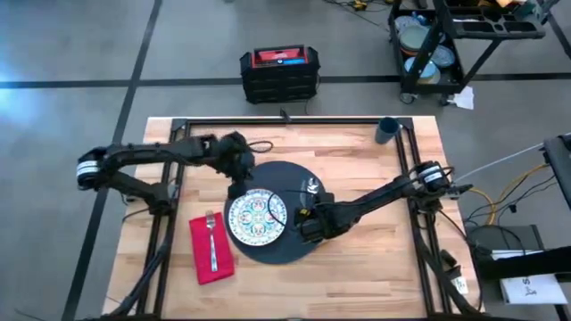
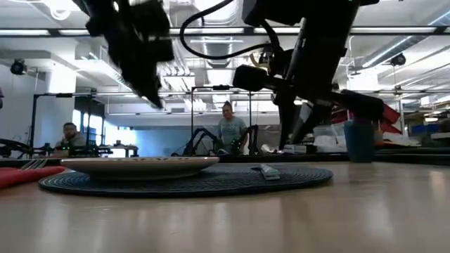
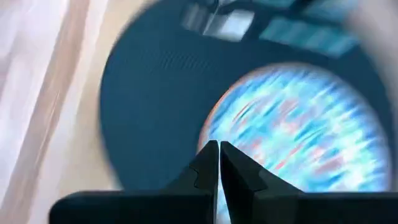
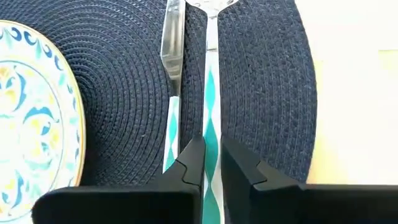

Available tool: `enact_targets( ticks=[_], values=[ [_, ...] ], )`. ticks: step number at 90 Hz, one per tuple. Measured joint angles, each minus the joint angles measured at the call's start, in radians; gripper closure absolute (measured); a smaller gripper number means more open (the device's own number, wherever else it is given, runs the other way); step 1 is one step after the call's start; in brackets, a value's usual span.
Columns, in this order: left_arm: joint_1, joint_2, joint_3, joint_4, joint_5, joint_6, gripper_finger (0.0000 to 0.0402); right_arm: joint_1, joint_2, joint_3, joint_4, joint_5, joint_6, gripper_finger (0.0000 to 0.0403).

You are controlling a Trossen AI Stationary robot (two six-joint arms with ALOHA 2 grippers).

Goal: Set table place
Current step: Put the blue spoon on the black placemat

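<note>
A round dark mat (image 1: 287,172) lies mid-table with the patterned white plate (image 1: 257,218) on it. Right of the plate a knife (image 4: 172,56) and a spoon (image 4: 211,93) with teal-patterned handles lie side by side on the mat. A fork (image 1: 211,236) rests on the red napkin (image 1: 207,260) left of the mat. The dark blue cup (image 1: 386,130) stands at the far right. My right gripper (image 4: 212,152) hovers above the spoon's handle, narrowly open. My left gripper (image 3: 219,149) is shut and hangs over the plate's far-left rim.
Black rails (image 1: 285,120) frame the tabletop. A black and red case (image 1: 279,71) sits on the floor beyond the far edge, and a cart (image 1: 446,36) stands at the far right. People sit in the room behind. Bare wood lies right of the mat.
</note>
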Motion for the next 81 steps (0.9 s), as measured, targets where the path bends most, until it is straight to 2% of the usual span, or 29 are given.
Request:
enact_targets(
  ticks=[17, 41, 81],
  values=[
    [0.046, 0.155, -0.002, -0.017, -0.017, 0.018, 0.0401, 0.000, -0.002, -0.011, -0.074, -0.004, 0.040, 0.0399],
    [0.056, 0.300, -0.003, -0.014, -0.017, 0.079, 0.0401, 0.000, 0.004, -0.076, 0.016, -0.048, 0.037, 0.0400],
    [0.057, 0.319, -0.002, 0.017, -0.014, 0.101, 0.0402, 0.004, 0.003, -0.108, 0.140, -0.039, 0.050, 0.0401]
  ],
)
